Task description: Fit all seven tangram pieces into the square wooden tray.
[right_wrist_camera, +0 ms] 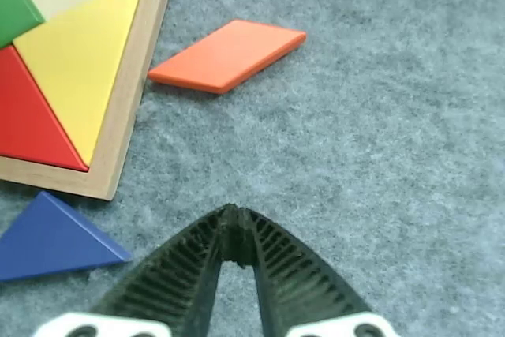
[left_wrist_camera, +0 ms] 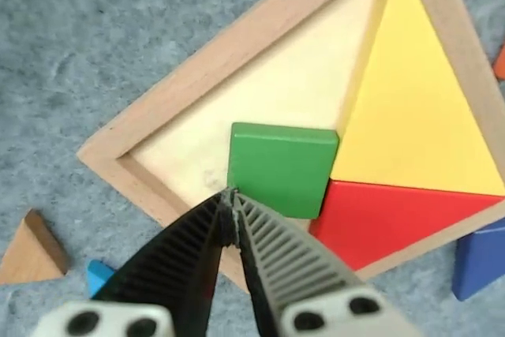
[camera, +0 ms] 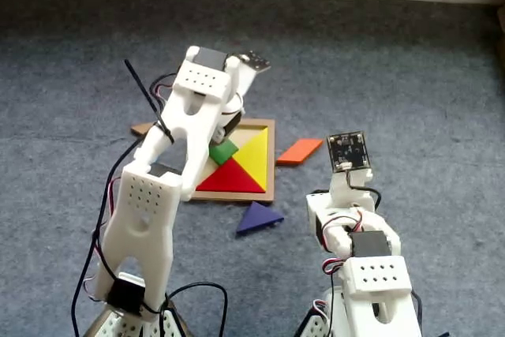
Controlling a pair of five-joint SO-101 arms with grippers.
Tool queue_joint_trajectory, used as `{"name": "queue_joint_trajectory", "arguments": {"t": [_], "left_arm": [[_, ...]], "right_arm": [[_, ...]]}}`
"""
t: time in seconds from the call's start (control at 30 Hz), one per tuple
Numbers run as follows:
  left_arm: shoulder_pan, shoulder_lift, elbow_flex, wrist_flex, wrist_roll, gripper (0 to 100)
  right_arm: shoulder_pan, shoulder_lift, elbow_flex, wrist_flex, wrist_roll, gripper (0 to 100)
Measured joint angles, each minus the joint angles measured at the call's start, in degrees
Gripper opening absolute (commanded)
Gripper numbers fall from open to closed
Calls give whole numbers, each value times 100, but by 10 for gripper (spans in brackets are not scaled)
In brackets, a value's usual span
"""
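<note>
We see the left gripper [left_wrist_camera: 229,203] pressed together, its tip at one edge of the green square [left_wrist_camera: 280,167]. The square lies inside the tray [left_wrist_camera: 197,69], against the yellow triangle [left_wrist_camera: 410,100] and the red triangle [left_wrist_camera: 394,215]. A hard nudge, we judge, could ride the square up onto the red triangle or skew it, blocking the remaining pieces. The right gripper [right_wrist_camera: 233,219], also pressed together, hangs over the carpet [right_wrist_camera: 394,155] beside the tray, near the orange piece [right_wrist_camera: 226,55] and the blue triangle [right_wrist_camera: 47,234].
</note>
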Motion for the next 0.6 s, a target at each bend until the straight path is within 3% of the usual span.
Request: {"name": "queue_joint_trajectory", "arguments": {"t": [0.27, 0.6], "left_arm": [[0, -1160, 1240, -18, 167, 5], [0, -1284, 2593, -1292, 193, 5]], "right_arm": [[0, 0, 0, 0, 0, 6], [0, 0, 0, 0, 0, 6]]}}
